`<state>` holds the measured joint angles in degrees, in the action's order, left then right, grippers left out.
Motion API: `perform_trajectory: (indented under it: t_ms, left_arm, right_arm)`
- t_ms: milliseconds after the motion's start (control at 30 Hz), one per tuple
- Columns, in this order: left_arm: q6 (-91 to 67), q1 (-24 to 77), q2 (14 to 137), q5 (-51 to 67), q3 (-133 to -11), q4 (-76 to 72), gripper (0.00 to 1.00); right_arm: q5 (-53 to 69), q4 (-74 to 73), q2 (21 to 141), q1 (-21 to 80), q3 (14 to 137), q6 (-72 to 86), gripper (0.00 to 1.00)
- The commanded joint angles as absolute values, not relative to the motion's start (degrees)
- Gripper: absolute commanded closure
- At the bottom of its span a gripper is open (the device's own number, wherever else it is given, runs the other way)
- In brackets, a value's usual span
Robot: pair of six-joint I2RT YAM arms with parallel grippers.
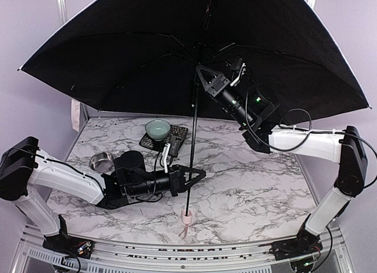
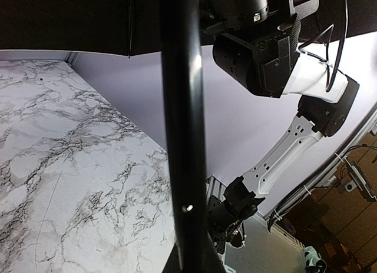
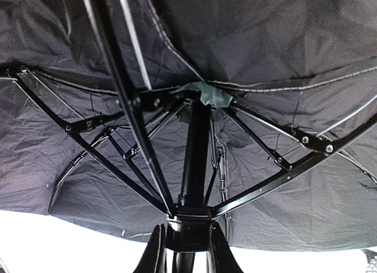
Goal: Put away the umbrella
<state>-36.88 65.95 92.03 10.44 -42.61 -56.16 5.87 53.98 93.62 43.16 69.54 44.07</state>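
Open umbrella (image 1: 147,49) clasped by left pincer (image 1: 196,174), right pincer (image 1: 200,77).

Green bowl (image 1: 158,129) on dark mat (image 1: 179,132); steel bowl (image 1: 102,162).

We see 1 white table (image 1: 247,185) with grey marble veining. At its back left lies a dark mat (image 1: 181,132) carrying a pale green bowl (image 1: 158,129). Further left, 1 steel bowl (image 1: 101,162) sits directly on the marble. Near the front edge, the pink handle of the umbrella (image 1: 187,216) hangs above the surface.

Robot lab: marble-print table (image 1: 253,185), aluminium frame (image 1: 177,248).
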Motion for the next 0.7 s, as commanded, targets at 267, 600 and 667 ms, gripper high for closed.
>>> perform_trajectory:
  t_ms: [267,600,667]
  left_arm:
    - [-26.45,64.83,85.12,5.15,-44.70,-55.08,1.00]
    - [-22.00,64.42,80.17,2.46,-47.43,-51.42,1.00]
    - [-21.61,64.43,79.76,2.13,-48.05,-51.42,1.00]
  right_arm:
    - [4.49,34.02,87.63,45.81,63.82,27.55,0.90]
    - [11.54,32.29,89.73,47.54,58.05,26.60,0.83]
    - [12.12,32.87,90.51,47.72,57.25,26.61,0.82]
